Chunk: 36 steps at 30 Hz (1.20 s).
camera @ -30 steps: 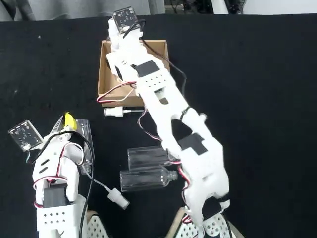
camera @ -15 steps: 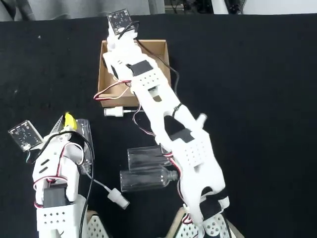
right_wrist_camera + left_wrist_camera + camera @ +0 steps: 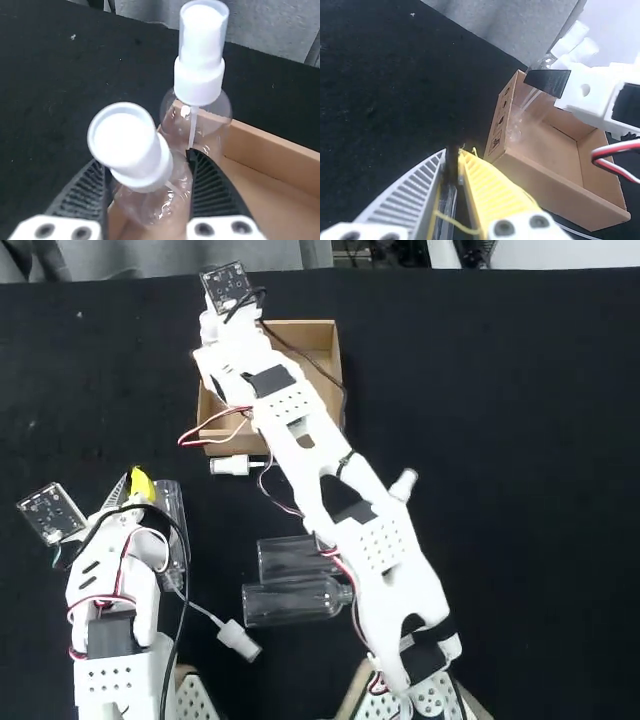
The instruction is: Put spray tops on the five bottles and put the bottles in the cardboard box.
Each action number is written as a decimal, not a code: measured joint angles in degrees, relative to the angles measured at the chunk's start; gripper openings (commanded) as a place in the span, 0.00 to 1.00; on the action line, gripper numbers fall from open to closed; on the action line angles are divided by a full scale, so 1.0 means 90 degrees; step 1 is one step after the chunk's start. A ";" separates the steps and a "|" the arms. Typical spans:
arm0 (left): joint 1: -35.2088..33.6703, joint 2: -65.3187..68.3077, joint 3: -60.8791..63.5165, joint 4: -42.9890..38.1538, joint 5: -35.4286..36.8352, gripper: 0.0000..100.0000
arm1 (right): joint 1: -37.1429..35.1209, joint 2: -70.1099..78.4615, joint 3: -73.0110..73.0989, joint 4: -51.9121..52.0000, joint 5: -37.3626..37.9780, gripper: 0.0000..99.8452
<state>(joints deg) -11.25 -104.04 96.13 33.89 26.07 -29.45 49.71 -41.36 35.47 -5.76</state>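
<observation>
My right gripper [image 3: 145, 162] is shut on a clear bottle with a white spray top [image 3: 131, 145], held over the far left corner of the cardboard box [image 3: 326, 337]. Beside it, inside the box [image 3: 267, 146], stands a second capped bottle [image 3: 200, 85]. The left wrist view shows that held bottle [image 3: 520, 111] slanting into the box [image 3: 506, 120]. Near the table's front left, my left gripper [image 3: 133, 485] is shut on nothing, beside an uncapped clear bottle [image 3: 170, 525]. Two more bare bottles [image 3: 292, 558] [image 3: 295, 602] lie side by side near the right arm's base.
A loose spray top [image 3: 234, 466] with its tube lies just in front of the box. Another loose spray top [image 3: 240, 641] lies near the left arm's base. The right arm stretches diagonally over the middle of the black table. To the right is open table.
The right arm has swung its gripper and capped bottle leftward over the box, toward the far left corner. The left arm has kept still.
</observation>
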 measured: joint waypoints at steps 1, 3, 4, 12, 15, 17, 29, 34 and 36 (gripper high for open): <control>0.0000 0.0000 0.0000 0.0000 0.0000 0.03 | 0.0000 0.0000 0.0000 0.0000 0.0000 0.04; 0.0000 0.0000 0.0000 0.0000 0.0000 0.03 | 0.0000 0.0000 0.0000 0.0000 0.0000 0.04; 0.0000 0.0000 0.0000 0.0000 0.0000 0.03 | 0.0000 0.0000 0.0000 0.0000 0.0000 0.04; 0.0000 0.0000 0.0000 0.0000 0.0000 0.03 | -0.0010 0.0000 0.0000 0.0000 0.0000 0.06; 0.0000 0.0000 0.0000 0.0000 0.0000 0.03 | -0.0010 0.0000 0.0000 0.0029 0.0000 0.14; 0.0000 0.0000 0.0000 0.0000 0.0000 0.03 | -0.0010 0.0000 -0.0010 0.0186 0.0000 0.18; 0.0000 0.0000 0.0000 0.0000 0.0000 0.03 | -0.0029 0.0010 -0.0088 0.0527 0.0000 0.20; 0.0000 0.0000 0.0000 0.0000 0.0000 0.03 | -0.0049 0.0010 -0.0303 0.0977 0.0000 0.20; 0.0000 0.0000 0.0000 0.0000 0.0000 0.03 | -0.0049 0.0010 -0.0449 0.1231 0.0000 0.20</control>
<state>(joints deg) -11.25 -104.04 96.13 33.89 26.07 -29.89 49.80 -45.41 46.55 -5.76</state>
